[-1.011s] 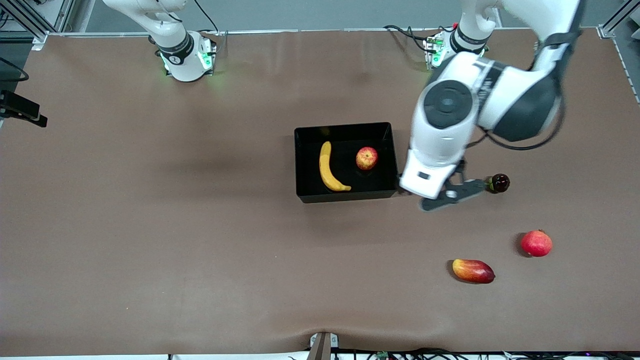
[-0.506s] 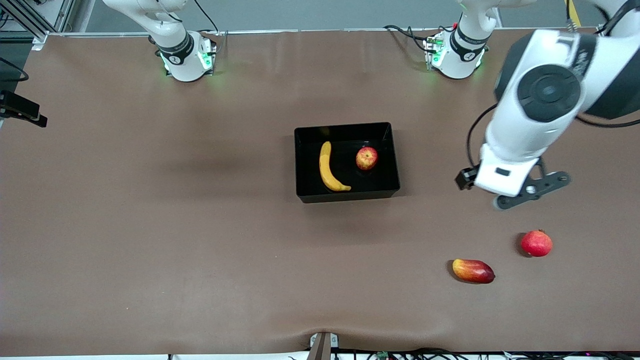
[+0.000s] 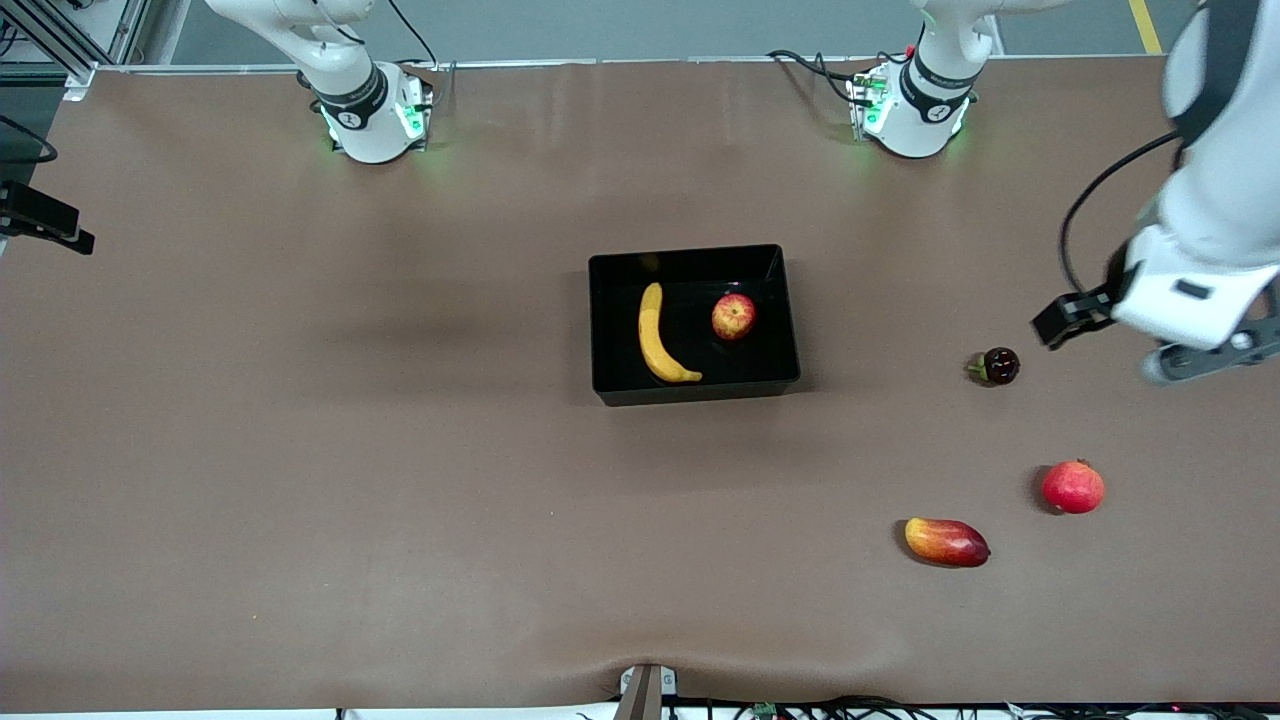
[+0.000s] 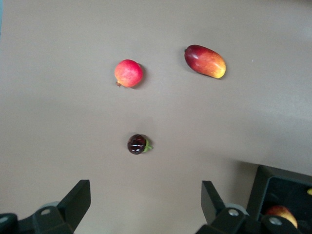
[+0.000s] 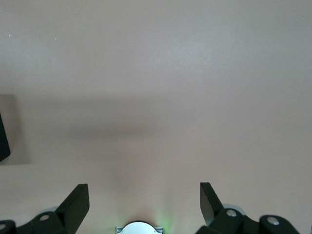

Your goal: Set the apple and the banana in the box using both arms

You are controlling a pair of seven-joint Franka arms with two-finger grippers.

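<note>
The black box [image 3: 694,394] stands mid-table. Inside it lie the yellow banana [image 3: 660,335] and, beside it, the small red apple [image 3: 733,317]. My left gripper [image 3: 1135,345] hangs open and empty over bare table at the left arm's end, well away from the box. In the left wrist view the left gripper [image 4: 145,202] has nothing between its fingers; a corner of the box [image 4: 273,187] and part of the apple [image 4: 282,213] show at the edge. In the right wrist view my right gripper [image 5: 145,200] is open and empty over bare table near its own base.
A small dark round fruit [image 3: 996,366] lies near the left gripper. A larger red round fruit [image 3: 1073,487] and a red-yellow mango [image 3: 946,541] lie nearer the front camera. All three also show in the left wrist view: dark fruit [image 4: 138,144], red fruit [image 4: 128,73], mango [image 4: 205,61].
The left arm has swung from beside the box out toward its own end of the table, uncovering the dark fruit. Banana, apple and the right arm have not moved.
</note>
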